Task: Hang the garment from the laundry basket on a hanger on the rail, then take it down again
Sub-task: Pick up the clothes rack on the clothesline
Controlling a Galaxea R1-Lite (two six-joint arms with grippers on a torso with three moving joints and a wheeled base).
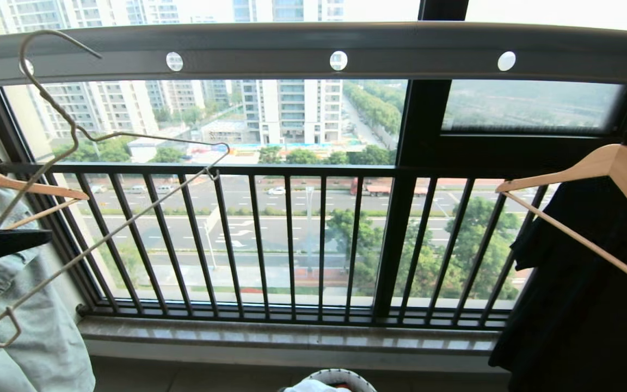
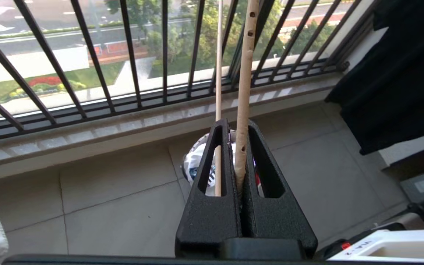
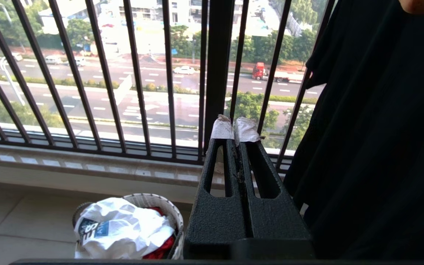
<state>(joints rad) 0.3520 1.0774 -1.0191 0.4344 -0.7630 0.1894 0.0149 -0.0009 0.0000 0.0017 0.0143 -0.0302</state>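
- Left hand (image 2: pixel 238 147), fingers clenched on the thin cream-white hanger (image 1: pixel 128 218), whose wire passes between them in the left wrist view; in the head view only a dark part of this hand shows at the left edge.
- Hanger: tilted, its long hook reaching up to the rail (image 1: pixel 313 51) at the far left; whether the hook touches the rail cannot be told.
- Rail: grey bar with round holes spanning the top of the head view; the stretch between the wire hanger and the wooden hanger (image 1: pixel 607 169) at right is open.
- Right hand (image 3: pixel 236 130): clenched on nothing, near the black garment (image 3: pixel 374 147), facing the window railing (image 3: pixel 134 92).
- Garment (image 3: pixel 120 226): white T-shirt bunched in the laundry basket (image 3: pixel 156 202) on the floor below the sill; the emblem shows in both wrist views, while the head view catches just the basket's rim at its lower edge.
- Pale green denim garment (image 1: pixel 25 326): seen in the head view, at far left.
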